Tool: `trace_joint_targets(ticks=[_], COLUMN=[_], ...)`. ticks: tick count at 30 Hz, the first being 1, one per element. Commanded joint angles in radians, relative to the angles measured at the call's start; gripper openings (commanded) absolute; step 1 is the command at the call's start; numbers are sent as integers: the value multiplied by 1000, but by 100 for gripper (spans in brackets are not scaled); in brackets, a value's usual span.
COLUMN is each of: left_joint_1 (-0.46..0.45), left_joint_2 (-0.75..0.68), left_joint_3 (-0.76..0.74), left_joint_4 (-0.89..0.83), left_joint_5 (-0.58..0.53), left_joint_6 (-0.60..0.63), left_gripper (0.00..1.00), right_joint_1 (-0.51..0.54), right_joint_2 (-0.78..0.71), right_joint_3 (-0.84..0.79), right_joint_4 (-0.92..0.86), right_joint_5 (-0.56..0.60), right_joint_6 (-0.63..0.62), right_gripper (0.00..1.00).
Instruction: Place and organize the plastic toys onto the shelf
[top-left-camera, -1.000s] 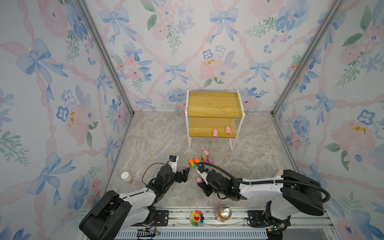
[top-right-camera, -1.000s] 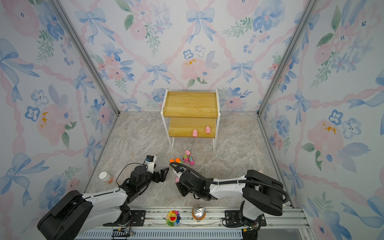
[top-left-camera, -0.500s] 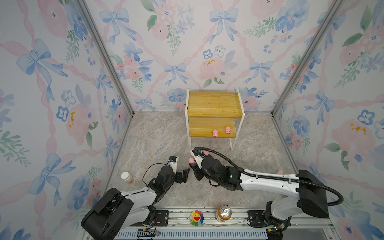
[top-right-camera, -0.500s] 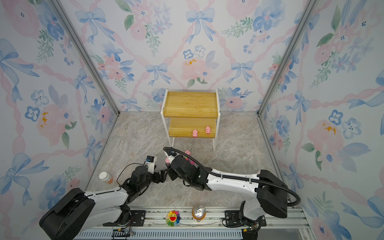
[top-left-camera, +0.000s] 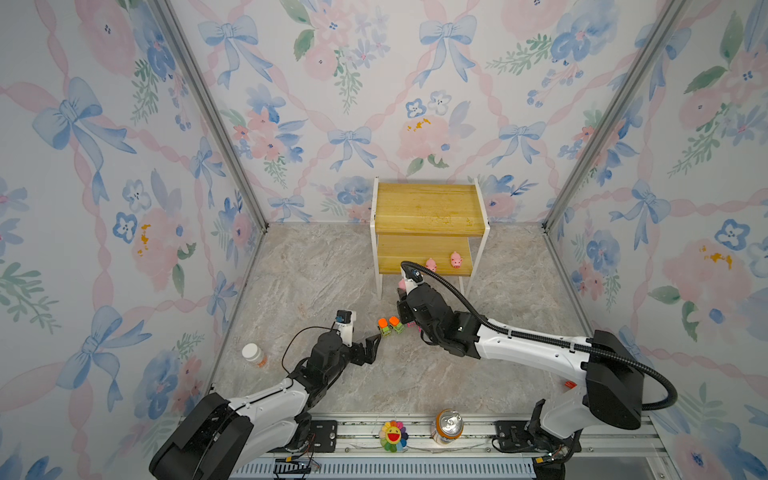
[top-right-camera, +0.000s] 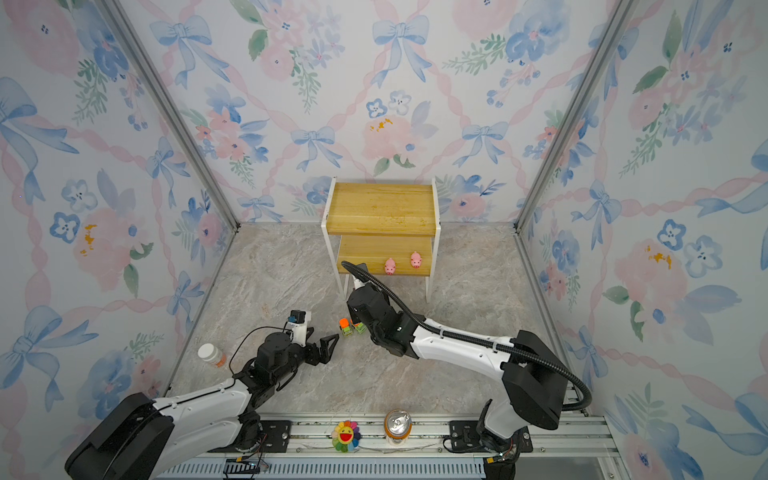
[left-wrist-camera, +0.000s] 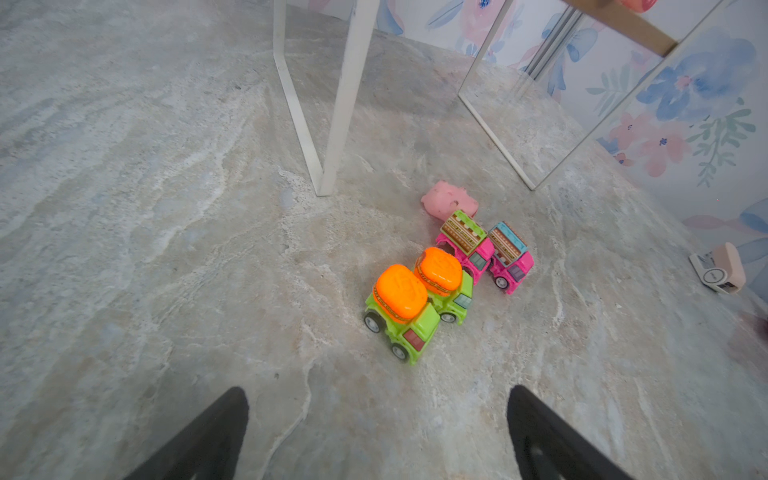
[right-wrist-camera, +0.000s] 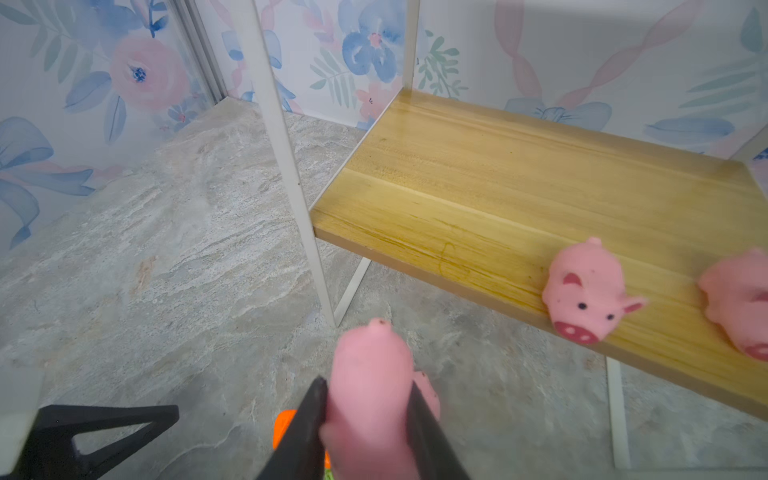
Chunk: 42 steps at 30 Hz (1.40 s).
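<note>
Two tiny pink soft-plastic pigs (top-left-camera: 431, 264) stand at the near right edge of the lower board of the two-tier yellow-board shelf with a thin white frame (top-left-camera: 428, 208), as both top views show. Their snouts face near and their bodies run near-to-far. The right gripper (top-left-camera: 403, 292) hovers just in front of that board's bare left half, I'd guess to extend the row. The left gripper (top-left-camera: 372, 341) sits low beside the green trucks with orange tops (top-left-camera: 384, 326).

From the left wrist, the jaws are spread wide and empty. They frame the green trucks, the two pink trucks with striped tops (left-wrist-camera: 465, 245) packed against them, and a fourth pink pig (left-wrist-camera: 449, 201) lying on the floor beyond, likely the next pickings.

From the right wrist, the black jaws pinch a third pink pig (right-wrist-camera: 368, 374) across its flanks. Its long axis runs straight out toward the shelf, and the nub at its far end looks like a tail.
</note>
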Motion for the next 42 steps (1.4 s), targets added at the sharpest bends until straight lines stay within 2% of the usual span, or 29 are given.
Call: trace_joint_targets(ticks=[1,11,22,42], left_joint_1=[-3,-4,-4,-3], left_joint_2=[-17,-15,-9,11], left_joint_3=[-14,-8,-3,3], left_joint_4=[-32,-38,-38,-38], left_joint_5=[21,33,27,19], left_joint_6=[2,14,15,18], left_gripper=[98,98,98,98], right_joint_1=[0,-12,-56,-73], right_joint_2=[7,58,97,209], right_joint_3=[14,29,14,64], right_joint_4=[86,197,315,372], right_joint_5=[112,191,208,266], right_joint_6=[11,-12,-34,-69], right_gripper=[31,31,31,32])
